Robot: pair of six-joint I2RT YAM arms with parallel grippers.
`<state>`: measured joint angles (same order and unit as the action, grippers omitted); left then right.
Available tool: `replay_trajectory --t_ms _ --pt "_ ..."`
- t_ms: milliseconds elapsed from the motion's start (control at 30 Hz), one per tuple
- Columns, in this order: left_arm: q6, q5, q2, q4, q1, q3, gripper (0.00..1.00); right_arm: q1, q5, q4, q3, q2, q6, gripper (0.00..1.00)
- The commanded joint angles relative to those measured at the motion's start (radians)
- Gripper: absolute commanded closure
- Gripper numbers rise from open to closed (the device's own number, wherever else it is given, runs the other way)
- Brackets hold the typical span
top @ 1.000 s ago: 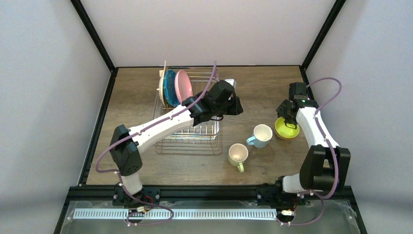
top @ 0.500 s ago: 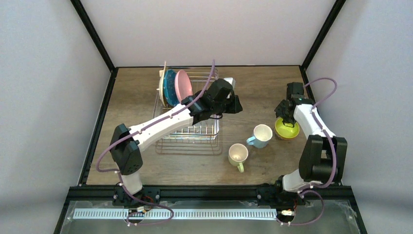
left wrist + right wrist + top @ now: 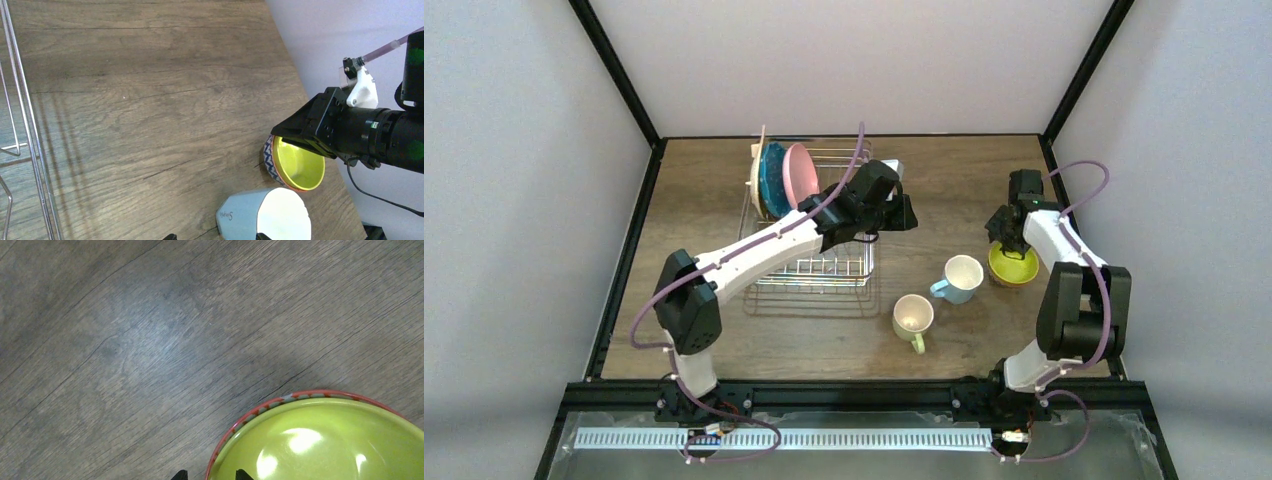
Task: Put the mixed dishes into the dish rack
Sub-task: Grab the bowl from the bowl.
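Note:
The lime-inside patterned bowl [image 3: 1014, 266] stands on the table at the right. My right gripper [image 3: 1007, 236] is at its left rim, one fingertip [image 3: 180, 474] outside and one inside, a small gap showing; it is open. The bowl fills the lower right of the right wrist view [image 3: 320, 440]. My left gripper [image 3: 906, 213] hangs open and empty past the dish rack's [image 3: 809, 270] right side. It looks at the light-blue mug [image 3: 265, 216] and the bowl [image 3: 295, 167]. The pale yellow-green mug [image 3: 912, 318] stands near the front. Tan [image 3: 757, 175], teal [image 3: 774, 182] and pink [image 3: 800, 178] plates stand upright in the rack.
The rack's wire side [image 3: 30, 125] runs down the left edge of the left wrist view. The light-blue mug [image 3: 962, 278] sits just left of the bowl, close to my right arm. Black frame rails border the table on all sides.
My right gripper has shifted slightly left and settled over the bowl's rim. My left gripper has drifted a little back and left. The dishes have not moved.

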<state>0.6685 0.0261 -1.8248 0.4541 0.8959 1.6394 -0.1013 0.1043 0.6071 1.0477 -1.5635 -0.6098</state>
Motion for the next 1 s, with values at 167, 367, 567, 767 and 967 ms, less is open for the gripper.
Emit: replay_trajectory --t_ms 167,367,567,767,967 --pt "-0.012 -0.022 -0.026 -0.018 -0.009 -0.016 0.11 -0.005 0.014 -0.025 0.005 -0.034 -0.002 0.61" --pt "-0.009 -0.025 -0.028 -0.019 -0.010 -0.018 0.10 -0.004 0.015 -0.023 0.002 -0.033 -0.001 0.80" --pt "-0.004 -0.025 -0.028 -0.019 -0.011 -0.018 0.10 -0.005 0.016 -0.016 0.000 -0.027 -0.001 0.99" --pt "0.001 -0.025 -0.024 -0.015 -0.010 -0.022 0.10 -0.005 -0.018 -0.025 0.003 -0.018 0.006 0.99" --pt "0.007 -0.025 -0.017 -0.024 -0.012 -0.039 0.11 0.010 -0.069 -0.045 0.038 -0.033 0.033 0.99"
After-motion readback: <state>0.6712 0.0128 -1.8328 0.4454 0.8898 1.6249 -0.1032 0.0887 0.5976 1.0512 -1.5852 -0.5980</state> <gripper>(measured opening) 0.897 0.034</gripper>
